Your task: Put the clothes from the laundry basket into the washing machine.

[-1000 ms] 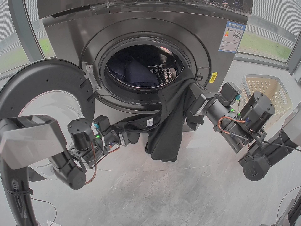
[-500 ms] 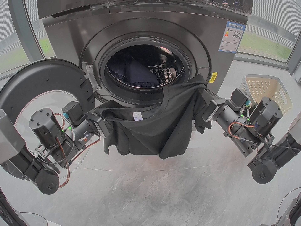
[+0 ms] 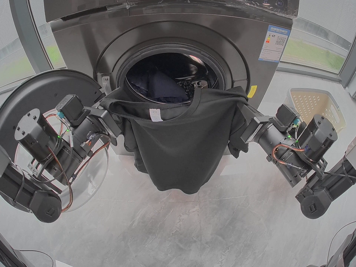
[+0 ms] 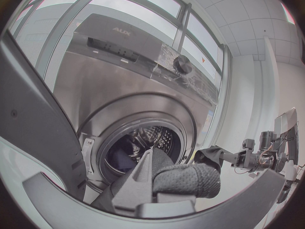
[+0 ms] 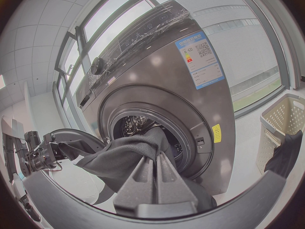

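The step in hand looks to be the loading of one garment. A black T-shirt hangs spread between the two arms right in front of the washing machine, its upper edge about level with the lower lip of the drum opening and not yet inside. The left tool is closed on one shoulder of the shirt and the right tool on the other. Each wrist view shows the fingers pinched together with dark cloth bunched between them. The round door stands swung open on the robot's left, just beside the left arm.

The next move, as I judge it, calls for both arms to carry the shoulders forward through the opening together. They need to go high enough for the neckline to clear the lip and deep enough that the hanging body follows rather than trailing down the front.

The shirt is plain black and limp, with a small white label inside the sagging collar and the hem free above the floor. Dark clothes lie in the drum. The laundry basket stands on the floor to the robot's right, a dark garment draped over its rim
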